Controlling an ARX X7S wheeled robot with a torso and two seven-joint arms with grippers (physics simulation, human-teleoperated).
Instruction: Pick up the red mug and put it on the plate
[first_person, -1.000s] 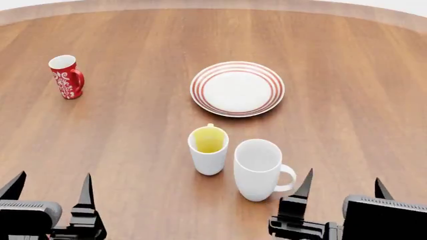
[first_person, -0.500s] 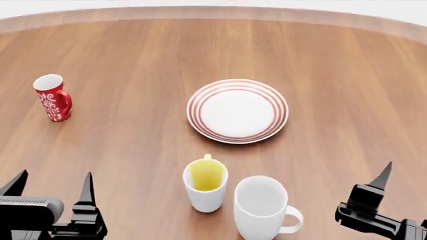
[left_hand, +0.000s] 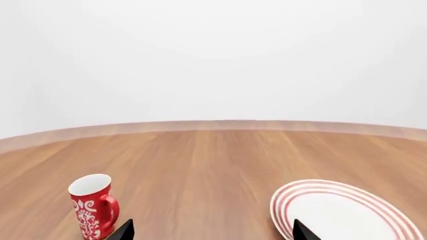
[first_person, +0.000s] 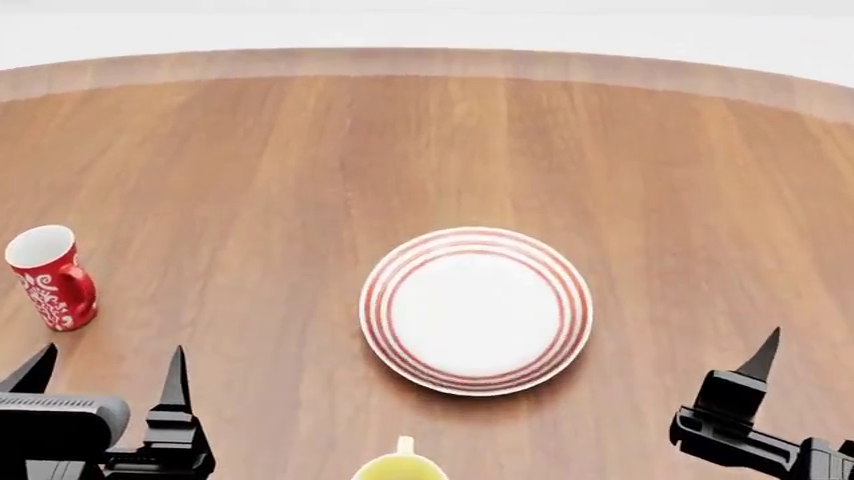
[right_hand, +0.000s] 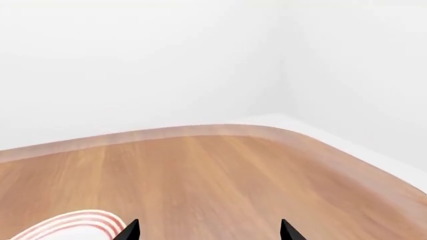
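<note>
On the worktop (first_person: 267, 150), the red mug (first_person: 48, 277) stands upright at 9 o'clock of the plate (first_person: 475, 310), well apart. The left gripper (first_person: 104, 368), spread open and empty, sits nearest the mug, suiting the pickup. The right gripper (right_hand: 208, 231) is likewise open and empty.

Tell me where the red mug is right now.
In the head view the red mug stands upright at the table's far left, well left of the plate and just beyond the open left gripper.

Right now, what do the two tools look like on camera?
Both are matte black. The left tool has two slim pointed fingers on blocky mounts beside a dark grey rounded housing. Of the right tool, one similar spike on a black block shows. No cables or markings visible.
</note>
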